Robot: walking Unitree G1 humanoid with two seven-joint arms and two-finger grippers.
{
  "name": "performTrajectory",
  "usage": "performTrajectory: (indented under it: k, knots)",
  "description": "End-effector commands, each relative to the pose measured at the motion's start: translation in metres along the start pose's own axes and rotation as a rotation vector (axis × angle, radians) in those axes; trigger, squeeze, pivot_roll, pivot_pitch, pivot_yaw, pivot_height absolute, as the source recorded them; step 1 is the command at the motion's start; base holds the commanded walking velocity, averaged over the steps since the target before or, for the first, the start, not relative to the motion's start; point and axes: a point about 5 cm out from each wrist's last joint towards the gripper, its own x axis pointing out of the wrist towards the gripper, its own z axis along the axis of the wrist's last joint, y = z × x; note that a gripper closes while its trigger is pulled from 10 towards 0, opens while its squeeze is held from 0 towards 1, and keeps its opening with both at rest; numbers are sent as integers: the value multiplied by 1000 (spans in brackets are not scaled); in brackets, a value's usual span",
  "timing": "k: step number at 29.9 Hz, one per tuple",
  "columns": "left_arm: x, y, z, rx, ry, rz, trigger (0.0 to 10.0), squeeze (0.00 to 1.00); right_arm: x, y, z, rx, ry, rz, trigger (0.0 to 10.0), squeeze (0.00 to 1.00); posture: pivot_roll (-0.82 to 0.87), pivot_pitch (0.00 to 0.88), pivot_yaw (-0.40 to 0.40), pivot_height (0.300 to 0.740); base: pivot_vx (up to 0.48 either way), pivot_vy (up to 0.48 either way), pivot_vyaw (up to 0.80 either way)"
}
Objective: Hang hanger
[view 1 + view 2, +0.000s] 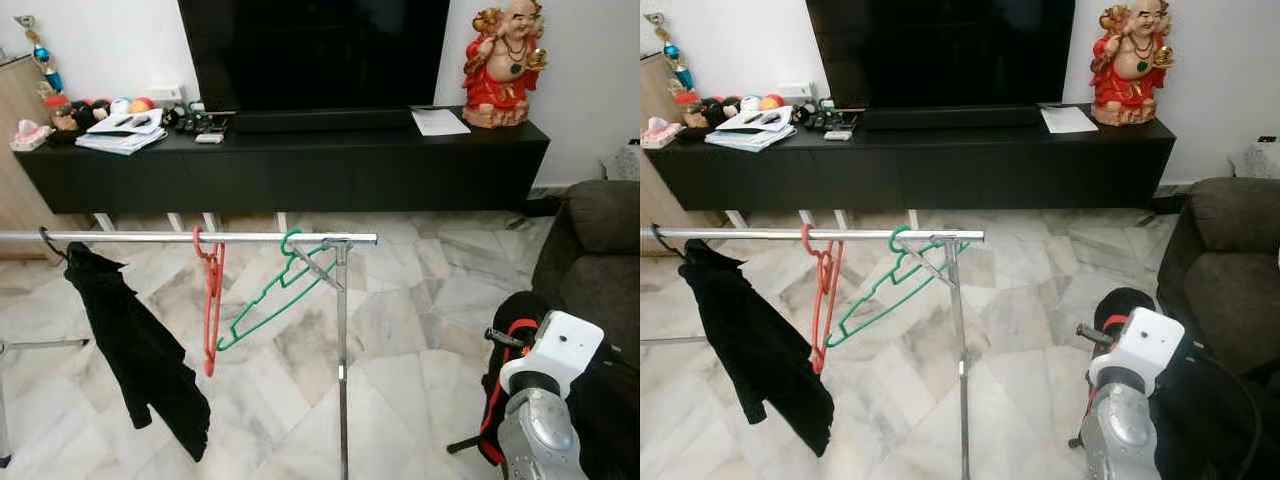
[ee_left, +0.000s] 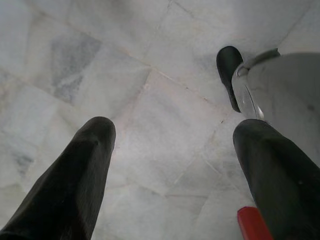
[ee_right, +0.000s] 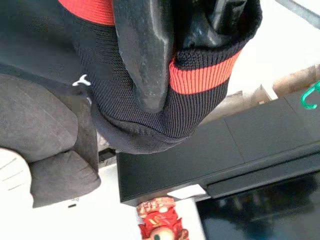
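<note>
A silver clothes rail (image 1: 130, 237) crosses the left half of the room. On it hang a red hanger (image 1: 212, 300), a green hanger (image 1: 275, 295) tilted by the rail's right end, and a black garment (image 1: 135, 350) at the far left. My right arm (image 1: 545, 400) is low at the right, well away from the rail. My right gripper (image 3: 185, 45) is shut on a black knit garment with a red band (image 1: 500, 390). My left gripper (image 2: 172, 135) hangs open over the marble floor, nothing between its fingers (image 2: 90, 150).
The rack's upright post (image 1: 342, 360) stands at the rail's right end, and a rack foot (image 2: 245, 85) lies near my left gripper. A long black TV console (image 1: 300, 165) with a red statue (image 1: 503, 65) lines the far wall. A dark sofa (image 1: 600, 260) is at right.
</note>
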Motion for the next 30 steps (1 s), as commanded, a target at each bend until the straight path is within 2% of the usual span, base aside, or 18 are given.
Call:
performTrajectory:
  k: [1, 23, 30]
  knots:
    - [-1, 7, -4, -17, 21, 21, 10000, 0, -2, 9, -2, 0, 0, 35, 10000, 0, -85, 18, 73, 740, 0, 458, 0]
    - [-1, 6, -4, -7, 21, 15, 10000, 0, -2, 16, -5, -96, -23, 75, 10000, 0, -83, 6, 69, 740, 0, 427, 0]
    - [-1, 6, -4, -8, 23, 15, 10000, 0, -2, 14, -4, -101, -31, 61, 10000, 0, -82, 8, 68, 740, 0, 393, 0]
